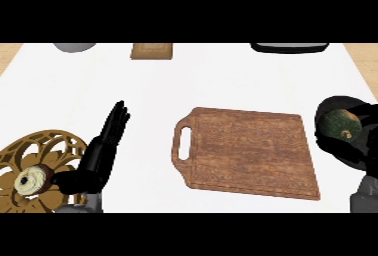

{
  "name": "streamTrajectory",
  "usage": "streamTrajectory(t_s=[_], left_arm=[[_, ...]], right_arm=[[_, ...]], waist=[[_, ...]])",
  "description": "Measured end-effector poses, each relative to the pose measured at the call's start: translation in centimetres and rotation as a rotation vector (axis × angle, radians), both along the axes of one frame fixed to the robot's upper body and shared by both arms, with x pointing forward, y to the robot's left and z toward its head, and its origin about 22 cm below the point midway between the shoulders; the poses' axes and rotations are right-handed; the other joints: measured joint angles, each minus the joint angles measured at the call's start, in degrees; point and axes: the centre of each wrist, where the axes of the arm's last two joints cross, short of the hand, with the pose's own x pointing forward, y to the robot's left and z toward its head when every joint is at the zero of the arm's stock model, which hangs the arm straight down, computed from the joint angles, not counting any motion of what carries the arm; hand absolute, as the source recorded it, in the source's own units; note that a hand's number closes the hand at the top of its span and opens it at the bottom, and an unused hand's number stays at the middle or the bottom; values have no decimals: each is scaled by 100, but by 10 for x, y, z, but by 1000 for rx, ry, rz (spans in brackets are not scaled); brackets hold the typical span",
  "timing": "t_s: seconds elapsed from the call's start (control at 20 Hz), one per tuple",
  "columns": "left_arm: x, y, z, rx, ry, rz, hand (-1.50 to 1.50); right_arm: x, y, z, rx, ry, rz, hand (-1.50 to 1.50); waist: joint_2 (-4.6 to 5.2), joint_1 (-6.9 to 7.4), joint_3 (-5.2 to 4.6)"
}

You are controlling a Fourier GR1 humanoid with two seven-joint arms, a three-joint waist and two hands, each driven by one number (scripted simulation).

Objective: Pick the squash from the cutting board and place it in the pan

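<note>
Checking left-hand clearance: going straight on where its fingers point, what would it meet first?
The left hand points away, slightly rightward, left of the cutting board. First in line is probably the brown block at the far edge; depth is unclear.

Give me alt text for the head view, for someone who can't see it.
The right hand is curled round a green squash at the right edge, just off the wooden cutting board. The left hand rests open at the left beside a gold openwork plate; a dark pan shows at the right edge.

A kitchen: a white counter (221,80) bearing a handled wooden cutting board (247,155).
</note>
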Motion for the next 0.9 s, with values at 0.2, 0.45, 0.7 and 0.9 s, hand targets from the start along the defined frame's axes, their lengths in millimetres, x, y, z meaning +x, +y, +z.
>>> streamTrajectory(t_s=[0.2, 0.45, 0.7, 0.9], left_arm=[[2, 0, 0, -2, -8, -9, 0], [2, -3, -4, -5, -2, -15, 0], [7, -7, -4, -2, -10, -22, 0], [10, -4, -2, 1, -10, -22, 0]], right_arm=[[15, -33, -13, -51, -65, -77, 150], [37, -83, -21, -24, -142, -127, 150], [61, -119, -30, -14, -164, -139, 150], [62, -142, -40, 58, 12, -142, -150]], waist=[[11, 37, 4], [19, 68, 5], [26, 91, 6], [47, 144, 3]])
